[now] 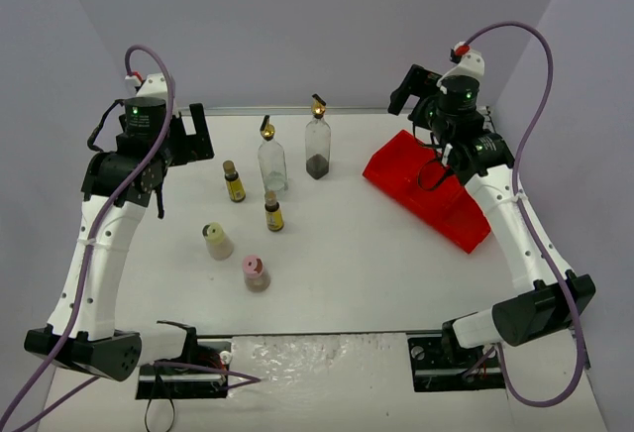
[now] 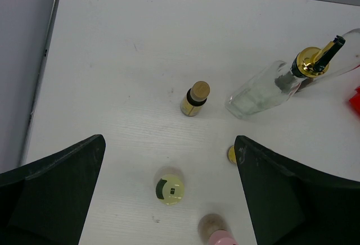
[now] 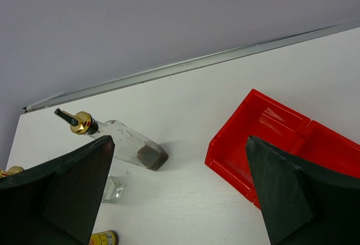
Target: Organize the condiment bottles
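Both grippers were spread wide and held nothing, the left gripper (image 2: pixel 169 139) over the left of the table and the right gripper (image 3: pixel 180 139) over its far right. From the left wrist, the nearer small amber-yellow dark-capped bottle (image 2: pixel 231 154) showed only a sliver of its lower body beside one finger. The squat pink bottle (image 2: pixel 218 237) was cut off by the lower edge of that view. From the right wrist, the tall clear glass bottle with a gold pour spout (image 3: pixel 112 189) showed only its base behind a finger. Its twin, the tall glass bottle with a dark layer at its bottom (image 3: pixel 126 146), was seen whole. The red plastic tray (image 3: pixel 259 127) was half covered by the other finger, so only two of its compartments could be read. From above, all six bottles stood upright on the white table (image 1: pixel 396 283). The two tall ones were farthest back, and the farther small amber-yellow bottle (image 1: pixel 234 182) stood to their left. The squat cream bottle (image 1: pixel 217 241) stood near the pink one at the front. All were well apart from the tray at the right. A metal strip (image 3: pixel 197 65) edged the far side of the table, below plain pale grey-lilac walls (image 1: pixel 297 26).
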Controlling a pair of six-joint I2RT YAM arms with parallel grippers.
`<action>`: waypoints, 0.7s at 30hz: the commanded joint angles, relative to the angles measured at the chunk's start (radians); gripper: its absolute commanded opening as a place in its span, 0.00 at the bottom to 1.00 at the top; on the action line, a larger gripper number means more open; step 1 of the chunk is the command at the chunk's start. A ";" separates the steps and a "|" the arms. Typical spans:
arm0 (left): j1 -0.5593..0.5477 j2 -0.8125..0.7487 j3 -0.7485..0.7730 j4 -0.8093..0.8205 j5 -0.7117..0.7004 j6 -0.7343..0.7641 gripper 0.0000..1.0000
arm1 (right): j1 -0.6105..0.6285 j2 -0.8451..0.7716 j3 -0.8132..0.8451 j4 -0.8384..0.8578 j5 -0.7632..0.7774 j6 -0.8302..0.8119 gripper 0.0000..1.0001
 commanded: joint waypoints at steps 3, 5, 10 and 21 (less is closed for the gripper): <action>-0.014 -0.037 0.039 0.033 0.005 0.014 0.97 | 0.028 -0.064 -0.004 0.086 0.057 -0.028 1.00; -0.022 -0.039 0.057 0.021 0.014 0.014 0.97 | 0.030 -0.072 -0.013 0.086 0.072 -0.026 1.00; -0.043 -0.032 0.108 -0.004 0.015 0.018 0.97 | 0.030 -0.075 -0.013 0.086 0.080 -0.024 1.00; -0.274 0.092 0.388 -0.089 -0.082 0.045 0.97 | 0.030 -0.089 -0.037 0.084 0.110 -0.018 1.00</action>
